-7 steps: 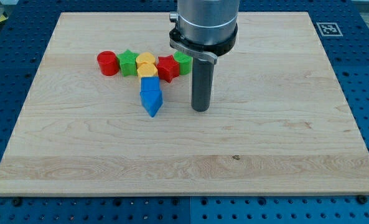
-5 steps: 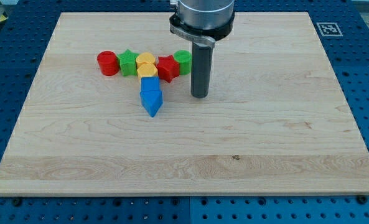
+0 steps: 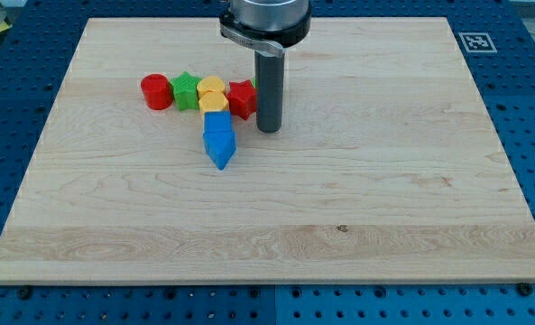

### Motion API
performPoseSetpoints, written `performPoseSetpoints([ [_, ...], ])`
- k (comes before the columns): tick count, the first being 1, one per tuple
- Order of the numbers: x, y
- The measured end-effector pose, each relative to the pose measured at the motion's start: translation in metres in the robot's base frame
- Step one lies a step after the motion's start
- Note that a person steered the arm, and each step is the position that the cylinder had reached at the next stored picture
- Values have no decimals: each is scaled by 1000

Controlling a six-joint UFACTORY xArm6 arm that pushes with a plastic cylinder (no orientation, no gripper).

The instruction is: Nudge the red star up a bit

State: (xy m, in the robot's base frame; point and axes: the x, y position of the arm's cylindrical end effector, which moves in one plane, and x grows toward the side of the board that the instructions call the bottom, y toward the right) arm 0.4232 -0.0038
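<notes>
The red star (image 3: 241,98) lies on the wooden board (image 3: 384,181) in a row of blocks near the view's upper left. My tip (image 3: 268,129) is down on the board just to the right of the red star and slightly below it, very close to it. The rod hides most of the green block (image 3: 256,84) that sits right of the star. Left of the star are two yellow blocks (image 3: 212,93), a green star (image 3: 186,90) and a red cylinder (image 3: 156,92).
Two blue blocks (image 3: 218,138) lie in a line below the yellow blocks, pointing toward the view's bottom. A black-and-white marker tag (image 3: 477,41) sits at the board's upper right corner.
My tip has moved left and up, from well right and below the red star to right beside it. The rod now covers the green block. The blocks have not moved.
</notes>
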Motion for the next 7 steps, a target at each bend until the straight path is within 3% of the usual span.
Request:
performPoseSetpoints([
  [7,-25,-20],
])
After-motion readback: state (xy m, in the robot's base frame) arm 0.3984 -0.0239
